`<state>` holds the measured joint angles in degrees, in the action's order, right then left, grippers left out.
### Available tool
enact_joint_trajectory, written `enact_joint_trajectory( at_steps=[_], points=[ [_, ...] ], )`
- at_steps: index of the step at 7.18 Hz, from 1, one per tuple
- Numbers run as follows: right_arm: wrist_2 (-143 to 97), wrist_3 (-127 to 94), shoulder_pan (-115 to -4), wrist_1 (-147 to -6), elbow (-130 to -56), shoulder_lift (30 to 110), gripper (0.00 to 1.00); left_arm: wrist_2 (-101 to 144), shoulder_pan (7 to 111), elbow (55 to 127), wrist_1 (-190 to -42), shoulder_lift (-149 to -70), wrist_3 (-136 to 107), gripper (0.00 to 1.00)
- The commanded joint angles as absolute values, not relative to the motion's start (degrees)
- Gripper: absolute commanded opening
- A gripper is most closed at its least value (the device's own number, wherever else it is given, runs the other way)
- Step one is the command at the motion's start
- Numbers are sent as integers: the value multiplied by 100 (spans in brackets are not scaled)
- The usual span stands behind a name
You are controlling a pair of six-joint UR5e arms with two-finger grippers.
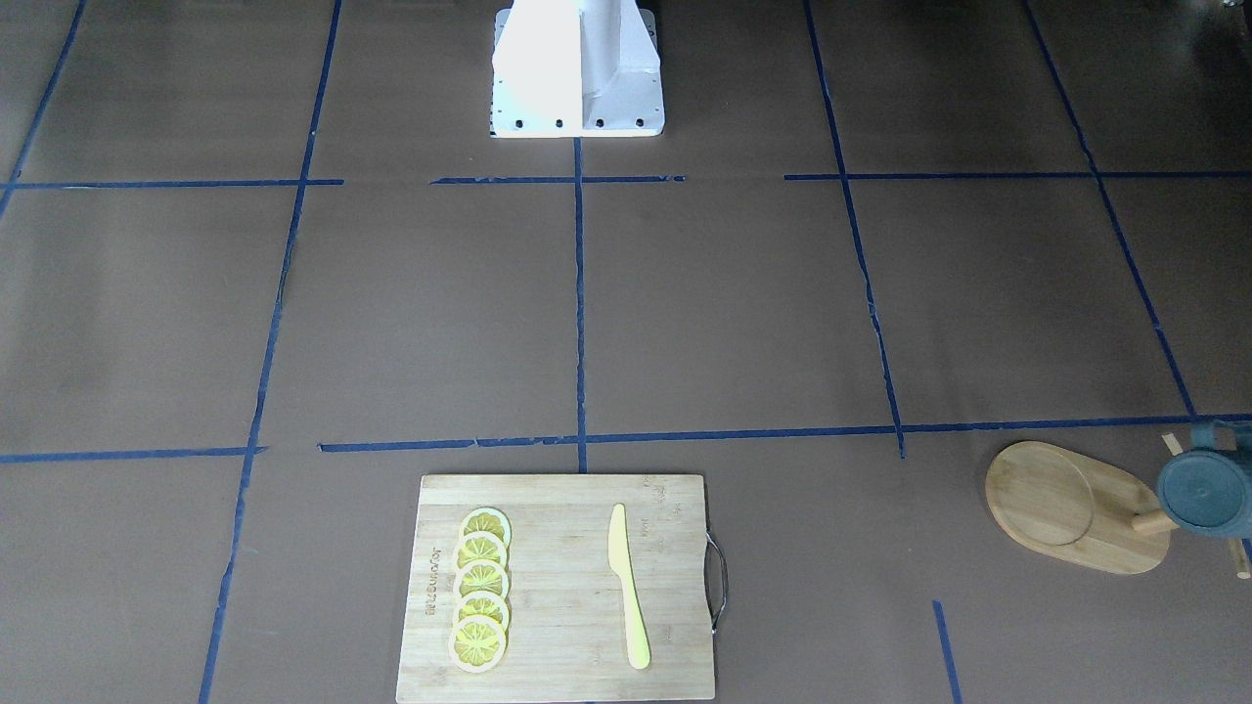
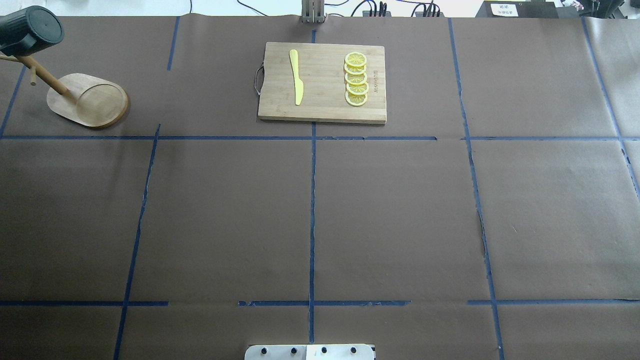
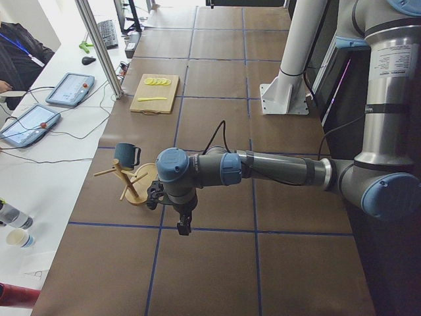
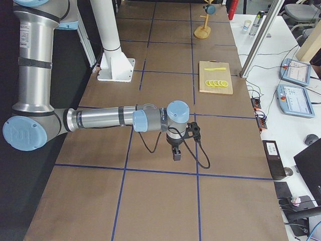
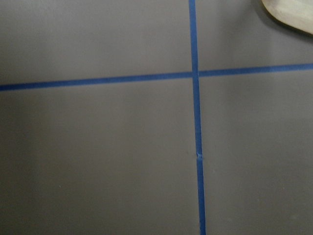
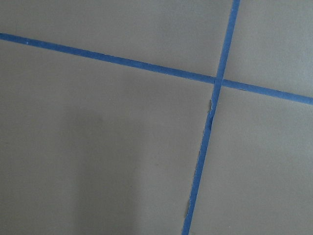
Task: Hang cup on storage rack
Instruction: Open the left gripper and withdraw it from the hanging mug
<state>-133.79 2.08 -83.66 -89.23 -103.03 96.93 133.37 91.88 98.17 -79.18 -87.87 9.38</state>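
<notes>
notes, near to far from my left pincer [image 3: 183, 227].

- left pincer: points straight down over bare tabletop [image 3: 217, 263], with nothing seen between its tips. it shows only in the side view and its own camera catches no fingers, so released or clenched: cannot tell.
- right under it: a cross of blue tape [image 5: 195, 74]. a corner of the storage rack [image 5: 293, 12] base sits at the top right edge of that wrist view.
- just beyond, on the operators' side of the pincer: the storage rack [image 3: 135, 191] stands upright, its oval base flat on the tabletop.
- above that base, at the top of the post: the cup [image 3: 125, 155] hangs on a peg, apart from my pincer. both downward-looking views show its closed base turned up and no yellow inside, so its long axis is tilted with the mouth side down. judged: the handle is over the peg, but the exact seat is too small to confirm.
- well beyond, along the tabletop: a cutting board [image 3: 154, 95] with lemon slices [image 3: 158, 81] and a knife [image 3: 152, 99].
- right pincer [image 4: 176, 154]: at the far end, also pointing down over tape lines. side view only, state: cannot tell. rack and cup are well apart from it.

judgement: the left arm is by far the nearer one, and the cup lies up and away from its tips. the hang looks done, so any coming move need only keep clear of the pegs.
</notes>
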Motion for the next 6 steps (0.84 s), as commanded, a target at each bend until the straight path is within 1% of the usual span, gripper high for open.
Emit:
enact_joint_trajectory(
  at_steps=[1,6],
  points=[
    [-13307,193,-8367,-8938,-10283,9712,100,13368,9185,9792,-8200,-8631,932,100],
    [-13219,176,-8367,-8947,-10283,9835,99,13342,9176,9888,-8200,-8604,949,100]
  ],
)
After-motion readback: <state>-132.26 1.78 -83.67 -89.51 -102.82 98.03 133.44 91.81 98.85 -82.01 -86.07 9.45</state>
